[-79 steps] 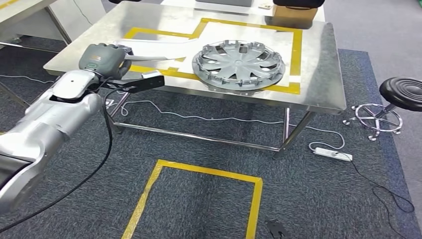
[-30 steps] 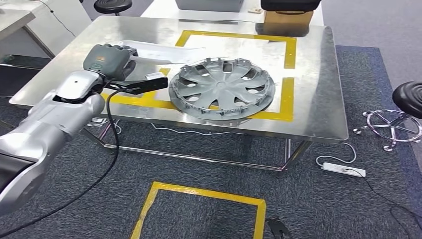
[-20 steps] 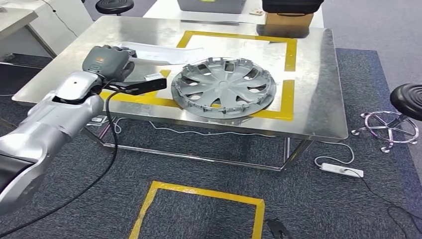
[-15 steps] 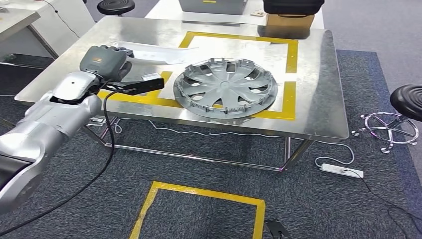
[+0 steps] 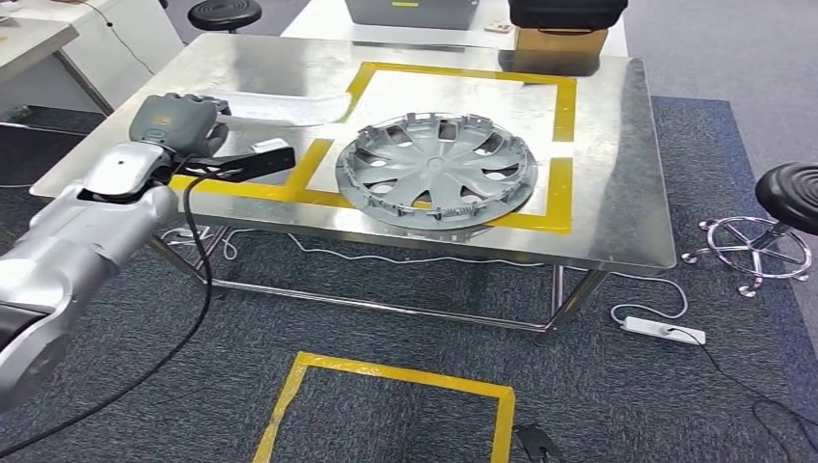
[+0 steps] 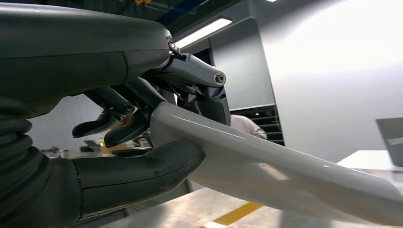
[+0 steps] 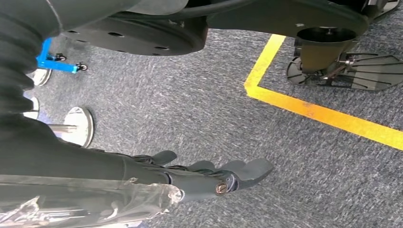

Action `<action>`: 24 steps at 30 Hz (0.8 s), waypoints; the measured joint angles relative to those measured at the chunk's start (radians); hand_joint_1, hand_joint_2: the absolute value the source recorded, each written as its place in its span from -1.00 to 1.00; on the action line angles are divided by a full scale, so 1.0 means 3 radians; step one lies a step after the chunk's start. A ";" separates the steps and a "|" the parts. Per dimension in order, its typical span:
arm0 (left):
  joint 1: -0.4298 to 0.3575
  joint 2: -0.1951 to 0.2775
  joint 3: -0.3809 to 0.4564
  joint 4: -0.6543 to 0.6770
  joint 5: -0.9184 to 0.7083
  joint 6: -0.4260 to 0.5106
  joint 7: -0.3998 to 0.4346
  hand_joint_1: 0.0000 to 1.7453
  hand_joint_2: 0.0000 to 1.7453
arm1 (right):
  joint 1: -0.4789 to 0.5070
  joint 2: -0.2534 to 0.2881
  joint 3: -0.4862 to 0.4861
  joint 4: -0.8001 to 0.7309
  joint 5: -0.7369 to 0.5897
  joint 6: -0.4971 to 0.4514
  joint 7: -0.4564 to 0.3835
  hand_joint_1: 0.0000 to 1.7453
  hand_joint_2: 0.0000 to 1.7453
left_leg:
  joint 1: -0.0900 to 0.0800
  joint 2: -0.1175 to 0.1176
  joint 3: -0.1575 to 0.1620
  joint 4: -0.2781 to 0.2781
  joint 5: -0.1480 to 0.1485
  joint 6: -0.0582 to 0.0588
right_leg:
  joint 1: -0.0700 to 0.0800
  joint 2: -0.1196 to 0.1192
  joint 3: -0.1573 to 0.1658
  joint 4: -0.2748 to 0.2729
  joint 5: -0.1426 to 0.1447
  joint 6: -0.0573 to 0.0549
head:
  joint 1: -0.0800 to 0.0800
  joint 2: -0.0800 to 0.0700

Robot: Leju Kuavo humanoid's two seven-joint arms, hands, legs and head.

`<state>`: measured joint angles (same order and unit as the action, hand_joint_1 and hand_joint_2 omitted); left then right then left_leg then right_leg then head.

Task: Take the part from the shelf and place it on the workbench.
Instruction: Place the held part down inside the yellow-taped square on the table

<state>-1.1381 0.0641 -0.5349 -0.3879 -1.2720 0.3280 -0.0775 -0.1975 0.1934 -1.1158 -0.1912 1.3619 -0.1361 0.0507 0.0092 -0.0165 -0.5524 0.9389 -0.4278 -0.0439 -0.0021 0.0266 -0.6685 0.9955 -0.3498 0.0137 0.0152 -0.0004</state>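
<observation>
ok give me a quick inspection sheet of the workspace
surface: steel workbench marked with yellow tape.
job's things: white part held above the bench; hubcap lying on the tape.
clutter: cardboard box at the far edge.
hands: left hand grips the part; right hand hangs over the carpet, holding nothing.
cables: white cord and power strip on the floor; black cable along the left arm.
surroundings: black stool, grey carpet, taped floor square.

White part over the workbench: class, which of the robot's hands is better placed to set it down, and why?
Left. The left hand already grips the white part over the workbench; the right hand hangs open above the carpet.
</observation>
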 joint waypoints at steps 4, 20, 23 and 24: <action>0.0028 0.0056 0.0039 0.0039 0.0012 0.0046 -0.0015 1.00 1.00 | -0.0001 0.0000 0.0000 0.0000 0.0011 0.0000 0.0000 -1.00 1.00 | 0.0000 0.0000 0.0000 0.0000 0.0001 -0.0001 | 0.0001 -0.0001 0.0000 0.0000 0.0000 0.0000 | 0.0000 0.0000; 0.0053 0.0012 0.0153 0.0056 -0.0011 0.0207 -0.0102 1.00 1.00 | -0.0020 0.0000 0.0000 0.0000 0.0017 0.0001 0.0009 -1.00 1.00 | -0.0002 0.0001 -0.0001 0.0007 -0.0003 0.0005 | -0.0001 0.0000 0.0000 0.0000 0.0000 0.0000 | 0.0000 0.0000; 0.0047 0.0005 0.0153 0.0056 -0.0020 0.0195 -0.0096 1.00 1.00 | -0.0025 0.0000 0.0000 -0.0001 0.0018 0.0001 0.0010 -1.00 1.00 | -0.0002 0.0001 -0.0001 0.0007 -0.0003 0.0005 | 0.0000 0.0000 0.0001 0.0000 0.0000 0.0000 | 0.0000 0.0000; 0.0045 0.0003 0.0153 0.0056 -0.0021 0.0194 -0.0093 1.00 1.00 | -0.0026 0.0000 0.0000 -0.0001 0.0018 0.0001 0.0010 -1.00 1.00 | -0.0002 0.0001 -0.0001 0.0007 -0.0003 0.0005 | 0.0000 0.0000 0.0001 0.0000 0.0000 0.0000 | 0.0000 0.0000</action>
<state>-1.1247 0.0650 -0.4891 -0.3712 -1.2783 0.3861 -0.1056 -0.2055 0.1934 -1.1158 -0.1915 1.3672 -0.1358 0.0538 0.0085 -0.0163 -0.5527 0.9410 -0.4286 -0.0426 -0.0021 0.0267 -0.6683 0.9954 -0.3497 0.0137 0.0153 -0.0004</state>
